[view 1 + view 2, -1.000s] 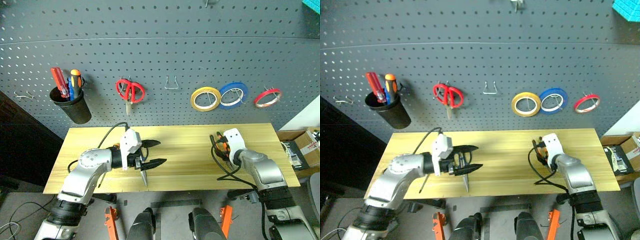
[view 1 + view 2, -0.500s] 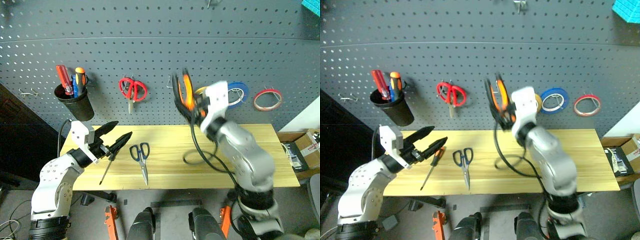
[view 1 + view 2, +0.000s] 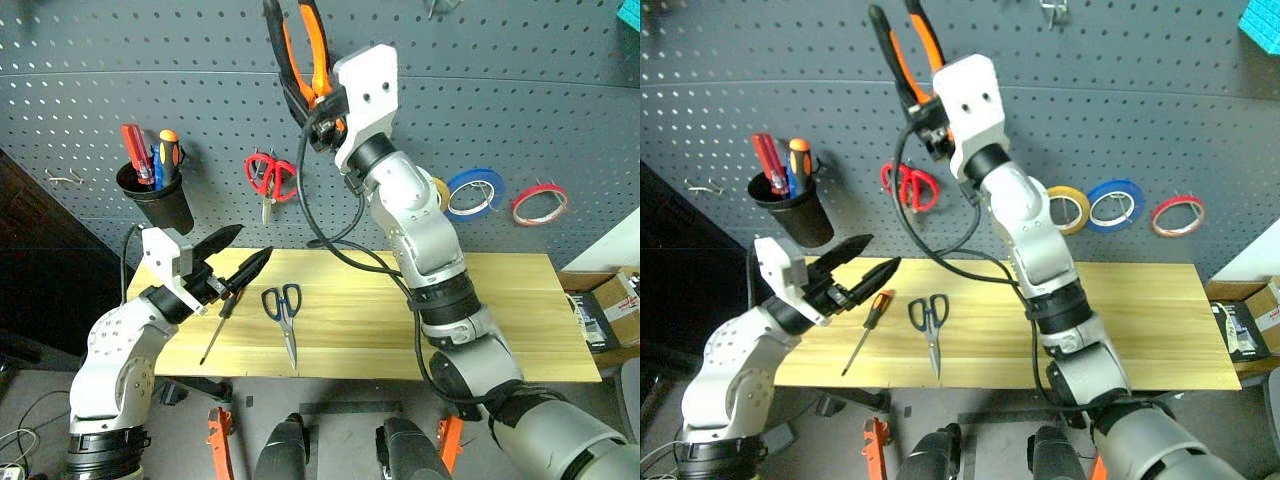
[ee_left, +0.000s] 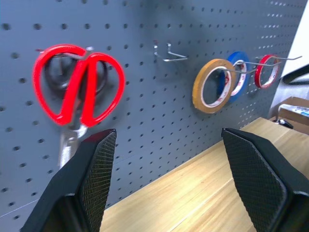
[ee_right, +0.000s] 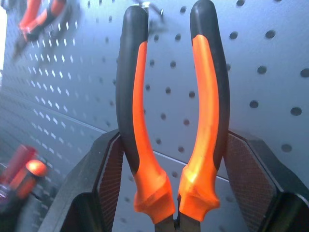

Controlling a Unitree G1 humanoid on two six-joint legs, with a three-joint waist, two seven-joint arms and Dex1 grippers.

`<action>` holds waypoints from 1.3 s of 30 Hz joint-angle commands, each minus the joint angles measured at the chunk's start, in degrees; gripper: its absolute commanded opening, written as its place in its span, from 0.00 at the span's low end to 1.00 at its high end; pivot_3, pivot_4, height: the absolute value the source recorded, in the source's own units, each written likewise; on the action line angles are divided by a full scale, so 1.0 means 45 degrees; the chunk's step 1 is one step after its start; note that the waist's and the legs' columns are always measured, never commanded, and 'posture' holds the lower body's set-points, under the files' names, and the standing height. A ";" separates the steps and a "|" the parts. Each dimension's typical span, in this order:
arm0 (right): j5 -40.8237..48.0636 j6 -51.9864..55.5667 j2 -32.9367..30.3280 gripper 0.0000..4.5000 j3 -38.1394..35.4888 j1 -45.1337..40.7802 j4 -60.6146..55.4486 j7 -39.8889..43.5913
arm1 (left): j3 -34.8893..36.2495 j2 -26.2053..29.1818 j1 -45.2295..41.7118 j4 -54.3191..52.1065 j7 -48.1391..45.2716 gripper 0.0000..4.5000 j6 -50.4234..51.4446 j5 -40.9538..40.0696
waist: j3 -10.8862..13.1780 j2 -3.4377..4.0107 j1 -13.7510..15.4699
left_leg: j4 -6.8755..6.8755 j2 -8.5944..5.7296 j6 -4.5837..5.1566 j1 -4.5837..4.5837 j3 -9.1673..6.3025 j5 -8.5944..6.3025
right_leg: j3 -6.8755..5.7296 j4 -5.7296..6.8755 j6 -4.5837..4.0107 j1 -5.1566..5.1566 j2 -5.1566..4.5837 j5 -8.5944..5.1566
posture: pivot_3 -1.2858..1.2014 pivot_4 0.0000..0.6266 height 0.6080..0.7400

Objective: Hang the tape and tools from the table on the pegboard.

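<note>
Hanging on pegboard: red scissors, yellow roll, blue roll.

My head pair looks down on the dark grey perforated pegboard at twelve o'clock; both wrist cameras face it close.

The right gripper is way up high now, in front of the pegboard. A second ago it was low at the right end of the bench. It has carried the pliers up with it, and their orange and black handles now stick up near the top of the board.

The left gripper has pulled back to the left and lifted a bit. Before, it sat over the blue scissors and the screwdriver. Now both of them lie out in the open on the wood, just beside its black fingertips.
</note>
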 commanded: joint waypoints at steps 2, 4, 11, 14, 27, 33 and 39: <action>-0.0566 -0.2741 -0.0172 0.63 -0.0111 -0.0518 0.1854 -0.0322 | -0.0348 -0.0202 -0.0649 -0.0543 0.0300 0.82 -0.0180 -0.0023 | 0.0000 0.0000 0.0016 | 0.0000 0.0000 -0.0015 0.0000 0.0002 0.0009 | 0.0004 0.0001 -0.0011 0.0000 0.0002 0.0007 | 0.52 0.27 1.00; -0.0822 -0.3658 -0.0360 0.63 -0.0140 -0.0588 0.3005 -0.0437 | -0.0568 -0.0353 -0.0966 -0.0351 0.0378 0.82 -0.0304 0.0125 | 0.0000 0.0000 0.0029 | 0.0001 -0.0005 -0.0039 -0.0001 0.0009 0.0023 | 0.0010 -0.0003 -0.0018 0.0001 0.0000 0.0013 | 0.53 0.27 1.00; -0.0965 -0.5305 -0.0709 0.63 -0.0525 -0.1154 0.5716 -0.0841 | -0.1157 -0.0866 -0.1793 0.0136 0.0380 0.82 -0.0637 0.0373 | 0.0001 -0.0002 0.0034 | -0.0003 -0.0007 -0.0063 -0.0001 0.0010 0.0038 | 0.0009 -0.0002 -0.0031 -0.0002 -0.0001 0.0024 | 0.53 0.27 1.00; -0.1053 -0.5579 -0.0705 0.63 -0.0564 -0.1089 0.6075 -0.0940 | -0.1194 -0.0924 -0.1891 0.0318 0.0361 0.82 -0.0771 0.0435 | 0.0000 -0.0002 0.0000 | -0.0011 -0.0001 -0.0064 -0.0002 0.0014 0.0038 | 0.0011 -0.0002 -0.0031 -0.0010 0.0001 0.0023 | 0.52 0.27 1.00; -0.0700 -0.3670 -0.0437 0.63 -0.0850 0.0497 0.5366 -0.0905 | -0.1060 -0.1064 -0.2111 0.1151 0.0747 0.82 -0.1474 0.1028 | 0.0000 -0.0002 0.0032 | -0.0006 -0.0003 -0.0075 0.0000 0.0012 0.0045 | 0.0012 0.0003 -0.0032 -0.0002 0.0001 0.0025 | 0.52 0.28 1.00; -0.0608 -0.2289 -0.0545 0.63 -0.0952 0.0868 0.4328 -0.0988 | -0.1010 -0.1198 -0.2299 0.1559 0.1502 0.82 -0.1551 0.1523 | 0.0000 -0.0002 0.0042 | -0.0004 -0.0003 -0.0080 0.0002 0.0004 0.0052 | 0.0007 0.0013 -0.0039 -0.0001 0.0002 0.0031 | 0.52 0.29 1.00; -0.0262 0.1249 -0.0882 1.00 -0.0916 0.1698 0.1540 -0.0223 | -0.1110 -0.1101 -0.2278 0.1746 0.2542 0.82 -0.0809 0.2074 | 0.0000 -0.0002 0.0135 | 0.0002 -0.0007 -0.0080 0.0002 -0.0001 0.0055 | 0.0008 0.0012 -0.0029 0.0005 0.0000 0.0038 | 0.52 0.29 1.00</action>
